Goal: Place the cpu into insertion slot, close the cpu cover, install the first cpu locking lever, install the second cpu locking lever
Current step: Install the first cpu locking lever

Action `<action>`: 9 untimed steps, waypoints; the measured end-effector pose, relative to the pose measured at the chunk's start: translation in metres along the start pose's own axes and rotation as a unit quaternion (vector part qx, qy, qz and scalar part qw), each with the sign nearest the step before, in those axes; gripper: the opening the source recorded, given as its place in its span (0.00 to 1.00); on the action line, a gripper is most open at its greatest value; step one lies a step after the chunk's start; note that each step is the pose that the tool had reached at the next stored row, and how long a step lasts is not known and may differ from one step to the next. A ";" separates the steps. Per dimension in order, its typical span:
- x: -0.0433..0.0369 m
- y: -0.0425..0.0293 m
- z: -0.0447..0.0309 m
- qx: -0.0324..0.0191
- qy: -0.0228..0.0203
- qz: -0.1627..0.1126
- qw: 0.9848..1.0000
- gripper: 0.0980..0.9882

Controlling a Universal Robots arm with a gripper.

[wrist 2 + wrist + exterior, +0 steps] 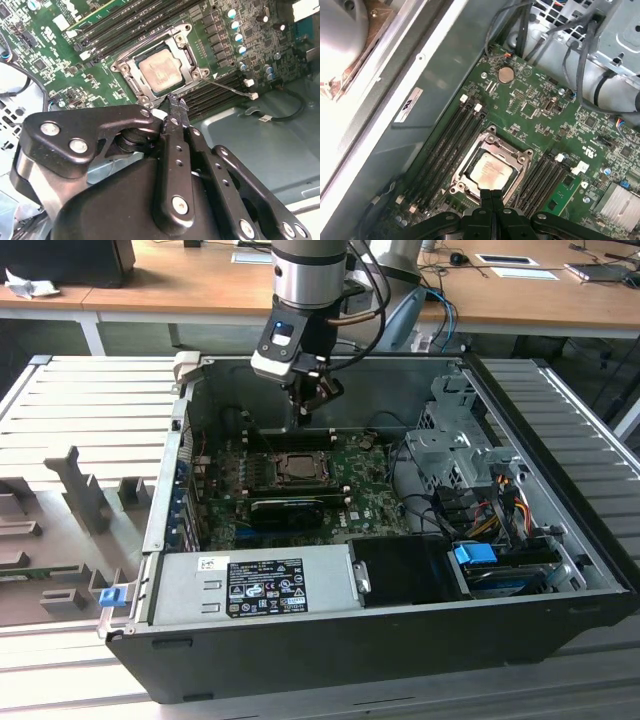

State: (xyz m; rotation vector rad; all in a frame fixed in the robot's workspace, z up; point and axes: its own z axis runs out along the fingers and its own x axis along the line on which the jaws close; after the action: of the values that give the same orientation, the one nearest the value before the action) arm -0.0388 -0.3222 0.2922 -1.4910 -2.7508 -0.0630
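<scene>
Inside the open computer case (400, 635), over the green motherboard (375, 502), the gripper (303, 418) hangs close by the socket's edge. Its jaws are pressed together with nothing between them (the fingertips (485, 200) meet in both wrist views). The cpu (161, 71) sits in the insertion slot (187, 52), silvery face up. The cpu cover (131, 81) lies flat around it, framing the chip in its window. A thin metal lever (231, 88) angles out from one socket corner across the memory slots (445, 147).
</scene>
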 end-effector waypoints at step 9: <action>0.0000 0.0000 0.0000 0.001 0.001 -0.035 0.999 0.01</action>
State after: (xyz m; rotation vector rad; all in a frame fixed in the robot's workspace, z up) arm -0.0388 -0.3222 0.2922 -1.3926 -2.8005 -0.0618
